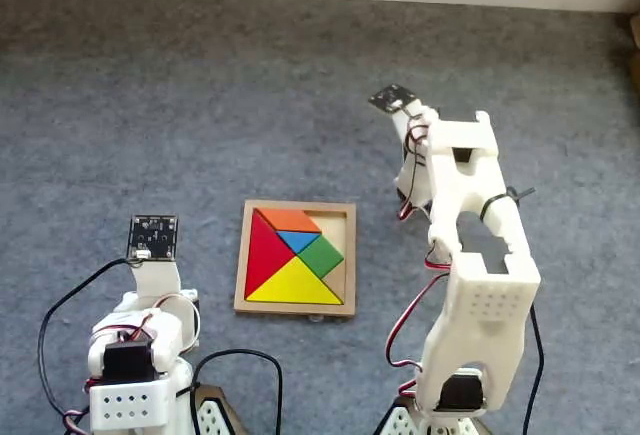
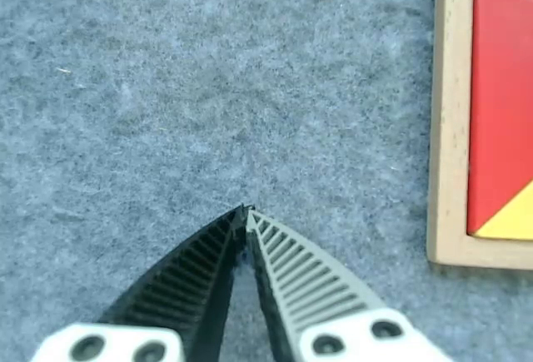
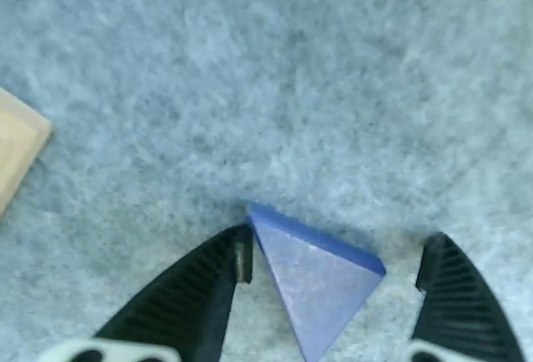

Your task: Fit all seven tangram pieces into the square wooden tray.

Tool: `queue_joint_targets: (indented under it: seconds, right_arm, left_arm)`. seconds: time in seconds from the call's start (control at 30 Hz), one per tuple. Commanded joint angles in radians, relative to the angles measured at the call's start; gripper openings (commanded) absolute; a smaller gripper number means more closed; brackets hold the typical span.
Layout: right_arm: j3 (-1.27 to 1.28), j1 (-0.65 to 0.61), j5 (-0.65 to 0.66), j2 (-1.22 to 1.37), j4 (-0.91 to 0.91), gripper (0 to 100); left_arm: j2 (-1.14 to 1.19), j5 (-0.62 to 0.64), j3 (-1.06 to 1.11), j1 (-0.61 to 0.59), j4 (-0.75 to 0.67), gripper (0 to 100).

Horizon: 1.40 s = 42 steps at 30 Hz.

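1. Five coloured pieces lie in the square wooden tray (image 1: 240,265). Bare wood along one side suggests two are left.
2. One blue triangular tangram piece (image 3: 316,291) lies flat on the grey carpeted bench (image 1: 150,105), near the tray.
3. The right gripper (image 3: 337,252) has its fingers spread wide, straddling that triangle without pinching it.
4. The left gripper (image 2: 246,216) has its fingers pressed together and empty, near the tray's edge.

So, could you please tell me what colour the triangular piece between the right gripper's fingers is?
Blue; the triangle shows best in the right wrist view.
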Motion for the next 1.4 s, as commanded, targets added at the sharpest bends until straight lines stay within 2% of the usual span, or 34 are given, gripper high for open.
queue_joint_targets:
  seconds: [0.0, 0.1, 0.6, 1.37]
  right_arm:
    - [-0.041, -0.008, 0.014, -0.021, -0.007, 25.8]
    - [-0.042, -0.005, 0.014, -0.021, 0.036, 22.0]
    - [-0.041, 0.044, 0.011, -0.021, 0.124, 25.6]
    - [-0.039, 0.01, 0.011, -0.021, 0.062, 25.2]
  left_arm:
    - [-0.031, -0.008, 0.019, -0.001, 0.006, 1]
    - [-0.031, -0.008, 0.019, -0.001, 0.006, 1]
    - [-0.031, -0.008, 0.019, -0.001, 0.006, 1]
    - [-0.031, -0.008, 0.019, -0.001, 0.006, 1]
